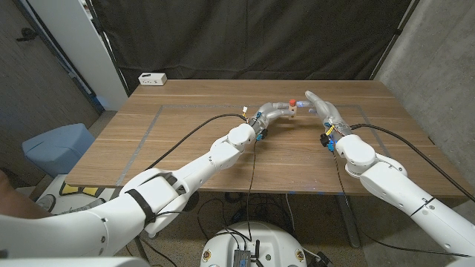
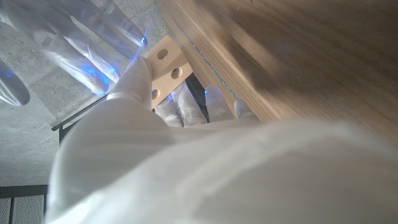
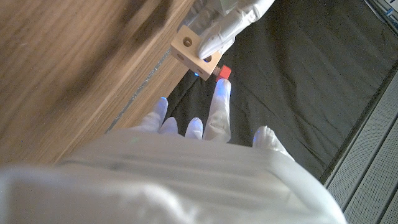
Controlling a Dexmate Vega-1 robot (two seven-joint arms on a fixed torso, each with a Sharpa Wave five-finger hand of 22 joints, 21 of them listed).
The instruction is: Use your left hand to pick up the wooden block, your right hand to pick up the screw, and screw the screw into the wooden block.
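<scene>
Screwing step under way, far centre above the surface.
Left robot hand (image 1: 276, 111) grips wooden block (image 3: 194, 49); right robot hand (image 1: 323, 109), fingers spread, one fingertip touching the red-headed screw (image 3: 224, 72) seated in block. Next: pinch and twist.

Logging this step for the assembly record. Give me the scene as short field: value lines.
wooden block: held above the table by the left hand, round holes showing
screw: red head, on top of the block, shank hidden
right hand: fingers extended, a fingertip at the screw head
table: wooden, below both hands
white box: table's far left corner
</scene>
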